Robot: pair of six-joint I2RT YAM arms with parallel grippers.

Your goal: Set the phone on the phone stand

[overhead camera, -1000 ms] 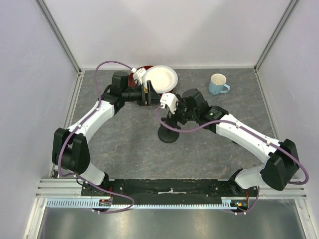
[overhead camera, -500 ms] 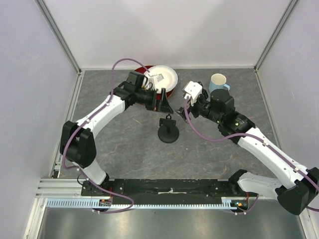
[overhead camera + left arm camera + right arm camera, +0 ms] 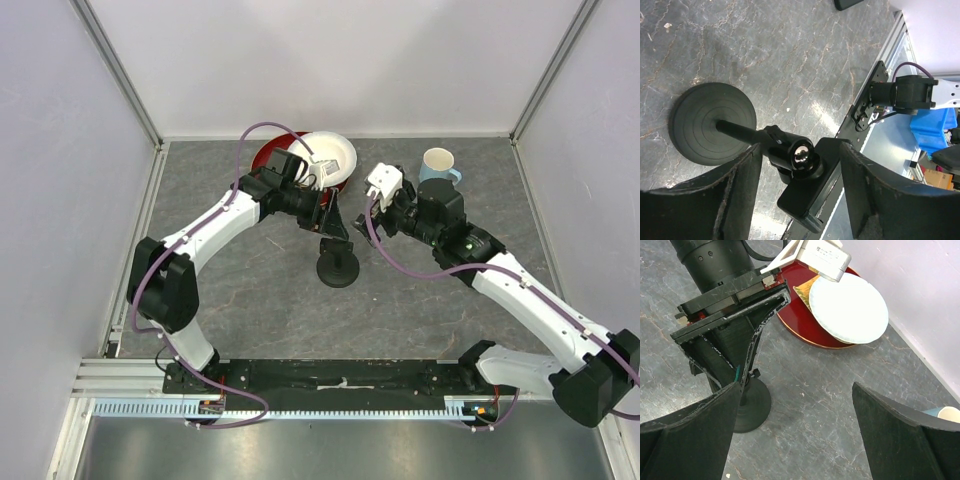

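— Two sets of jaws apart, empty: left gripper point(image 3: 800, 150) straddles the stand point(image 3: 712, 122) at its head, right gripper point(image 3: 795, 390) hovers near.
— That dark corner, well apart, may be the phone point(image 3: 847, 4). One nudge from the left fingers point(image 3: 740, 185) could topple the stand.

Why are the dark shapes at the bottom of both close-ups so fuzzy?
Left wrist view: the left fingers sit too near the lens to focus; light glints off the metal ball on the phone stand. Right wrist view: right fingers blur likewise.

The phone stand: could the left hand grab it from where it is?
Probably yes: the open left hand straddles the head of the phone stand, with nothing in between.
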